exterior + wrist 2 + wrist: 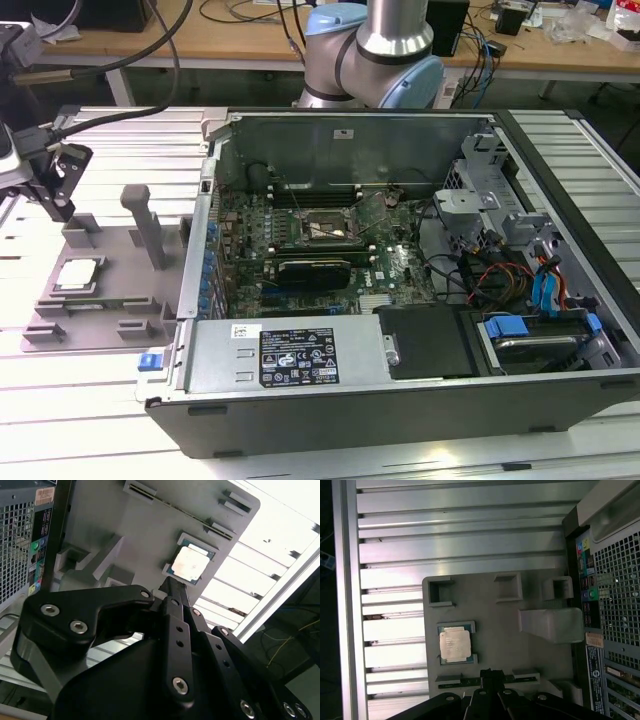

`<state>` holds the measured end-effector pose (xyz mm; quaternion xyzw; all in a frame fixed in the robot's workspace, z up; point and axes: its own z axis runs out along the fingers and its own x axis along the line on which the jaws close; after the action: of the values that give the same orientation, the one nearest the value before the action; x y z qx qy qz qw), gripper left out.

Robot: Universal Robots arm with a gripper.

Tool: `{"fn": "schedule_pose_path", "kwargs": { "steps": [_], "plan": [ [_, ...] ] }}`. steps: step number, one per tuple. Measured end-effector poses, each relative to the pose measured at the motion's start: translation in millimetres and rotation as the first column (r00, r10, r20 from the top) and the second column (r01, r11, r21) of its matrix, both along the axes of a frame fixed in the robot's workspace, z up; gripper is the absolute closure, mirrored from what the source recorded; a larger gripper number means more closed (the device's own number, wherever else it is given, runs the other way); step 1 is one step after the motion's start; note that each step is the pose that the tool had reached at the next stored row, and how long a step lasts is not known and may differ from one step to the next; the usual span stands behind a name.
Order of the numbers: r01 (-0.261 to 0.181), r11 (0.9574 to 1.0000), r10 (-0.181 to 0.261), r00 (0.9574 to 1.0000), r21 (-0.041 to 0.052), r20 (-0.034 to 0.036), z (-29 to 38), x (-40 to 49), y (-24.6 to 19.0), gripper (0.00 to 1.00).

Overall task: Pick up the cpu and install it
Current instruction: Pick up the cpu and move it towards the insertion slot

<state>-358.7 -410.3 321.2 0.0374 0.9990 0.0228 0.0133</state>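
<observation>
The cpu (pixel 78 275), a small square chip with a pale silver top, lies flat in a recess of the grey plastic tray (pixel 125 295) at the exterior view's left. My gripper (pixel 62 208) hangs above the tray's far edge, a little beyond the cpu and not touching it. In both wrist views the black fingertips meet, shut on nothing: the gripper (pixel 172 586) points just short of the cpu (pixel 189 564), and the gripper (pixel 490 672) hangs well above the cpu's height. The dark socket frame (pixel 322 228) on the motherboard stands open inside the case.
The open computer case (pixel 400 385) lies on the slatted aluminium table (pixel 90 420), right of the tray. A tall grey post (pixel 145 225) rises from the tray near the cpu. Cables and drive cages fill the case's right side. The arm's base (pixel 370 60) stands behind the case.
</observation>
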Motion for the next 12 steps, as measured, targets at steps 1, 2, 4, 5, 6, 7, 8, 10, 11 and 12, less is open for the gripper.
{"fn": "schedule_pose_path", "kwargs": {
  "steps": [1,2,4,5,6,7,8,10,11,12],
  "plan": [
    [0.000,1.0000,0.000,1.0000,0.0000,-0.0001,0.0,0.0,0.0,0.89],
    [0.000,1.0000,0.000,1.0000,0.0000,-0.0001,0.0,0.0,0.0,0.89],
    [0.000,1.0000,0.000,1.0000,0.0000,-0.0001,0.0,-0.3,0.0,0.89],
    [0.000,1.0000,0.000,1.0000,0.0000,0.0000,-0.2,-1.2,0.0,0.89],
    [0.000,1.0000,0.000,1.0000,0.0000,0.0000,-0.3,-1.4,0.0,0.89],
    [0.000,1.0000,0.000,1.0000,0.0000,-0.0001,-0.4,-1.7,0.0,0.89],
    [0.000,1.0000,0.000,1.0000,0.0000,0.0000,-0.8,-2.2,0.0,0.89],
    [0.000,1.0000,0.000,1.0000,-0.0001,-0.0001,-1.9,-3.8,0.0,0.89],
    [0.000,1.0000,0.000,1.0000,0.0000,-0.0001,-2.4,-4.4,0.1,0.89],
    [0.000,1.0000,0.000,1.0000,-0.0001,-0.0001,-2.7,-5.1,0.3,0.89]
  ]
}}
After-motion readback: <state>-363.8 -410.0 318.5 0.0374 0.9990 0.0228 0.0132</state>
